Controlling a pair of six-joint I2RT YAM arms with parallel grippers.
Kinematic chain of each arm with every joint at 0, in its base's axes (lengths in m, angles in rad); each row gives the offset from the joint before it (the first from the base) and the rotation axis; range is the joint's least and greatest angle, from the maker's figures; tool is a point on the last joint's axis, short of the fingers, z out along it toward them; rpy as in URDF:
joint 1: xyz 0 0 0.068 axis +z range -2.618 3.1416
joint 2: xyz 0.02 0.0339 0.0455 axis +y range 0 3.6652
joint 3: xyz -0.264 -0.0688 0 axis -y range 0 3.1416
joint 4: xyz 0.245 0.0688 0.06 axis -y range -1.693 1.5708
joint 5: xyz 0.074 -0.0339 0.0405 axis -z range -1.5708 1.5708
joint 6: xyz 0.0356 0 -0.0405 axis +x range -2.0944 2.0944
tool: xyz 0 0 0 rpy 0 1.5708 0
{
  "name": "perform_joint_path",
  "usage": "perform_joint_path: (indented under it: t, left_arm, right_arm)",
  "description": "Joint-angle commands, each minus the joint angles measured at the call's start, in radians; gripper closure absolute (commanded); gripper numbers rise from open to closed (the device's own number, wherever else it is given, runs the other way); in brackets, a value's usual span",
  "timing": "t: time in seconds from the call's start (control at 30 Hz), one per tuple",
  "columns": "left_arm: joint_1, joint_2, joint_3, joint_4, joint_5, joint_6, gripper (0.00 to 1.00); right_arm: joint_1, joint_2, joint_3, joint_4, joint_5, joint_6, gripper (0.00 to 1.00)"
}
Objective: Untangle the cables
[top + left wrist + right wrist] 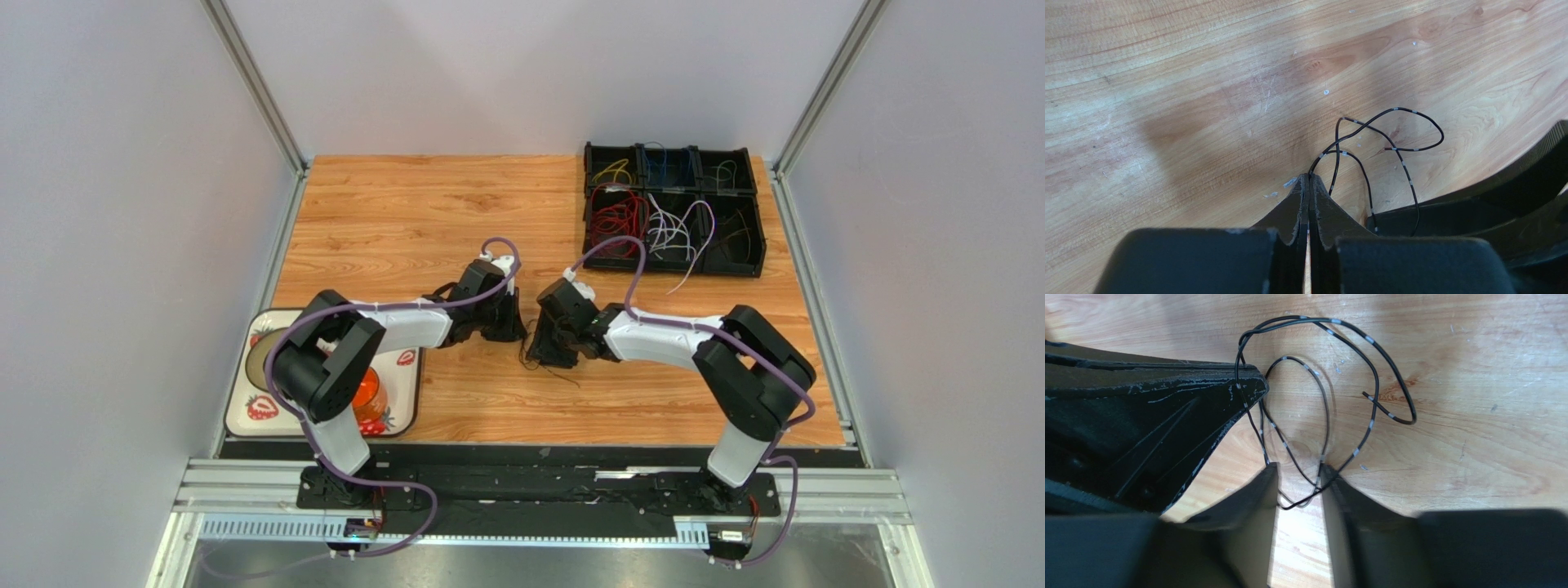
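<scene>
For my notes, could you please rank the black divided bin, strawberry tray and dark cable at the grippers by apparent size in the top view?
1-2. Black divided bin and strawberry tray: about alike, tray partly hidden.
3. Dark cable.

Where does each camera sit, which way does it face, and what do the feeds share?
Top external: fixed above and behind the bases, looking down on the light wooden table; left arm and right arm show whole.
Left wrist: on the left arm, facing down past the left gripper, shut on a thin black pale-banded cable.
Right wrist: facing down past the open right gripper, straddling that cable.
Shared: both wrist views show the cable and the other gripper.
</scene>
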Motion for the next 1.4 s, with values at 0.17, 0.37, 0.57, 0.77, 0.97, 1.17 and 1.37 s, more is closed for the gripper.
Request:
perform_joint_path:
  t: [0.17,0.37,0.57,0.77,0.97,1.17,1.37]
  left_arm:
    - [-0.006,0.018,-0.060,-0.084,-0.036,0.025,1.00]
    - [-0.006,0.009,-0.067,-0.084,-0.017,0.032,1.00]
    - [-0.006,-0.082,-0.095,-0.039,0.016,0.046,0.53]
    - [-0.006,-0.304,-0.127,-0.136,-0.004,0.040,0.33]
    - [-0.006,-0.531,-0.120,-0.309,-0.038,0.037,0.32]
    - [-0.007,-0.752,-0.103,-0.553,-0.108,0.040,0.32]
    - [-0.006,-0.921,-0.043,-0.802,-0.225,-0.007,0.33]
  right_arm:
    - [0.057,0.082,0.041,-0.204,0.246,-0.052,0.95]
    - [0.060,0.062,0.044,-0.215,0.248,-0.077,1.00]
    - [0.060,-0.038,0.041,-0.251,0.286,-0.127,1.00]
    - [0.057,-0.176,0.056,-0.320,0.341,-0.213,1.00]
    - [0.056,-0.289,0.055,-0.391,0.406,-0.256,1.00]
    - [0.053,-0.383,0.087,-0.448,0.438,-0.302,1.00]
    - [0.033,-0.431,0.138,-0.462,0.465,-0.374,1.00]
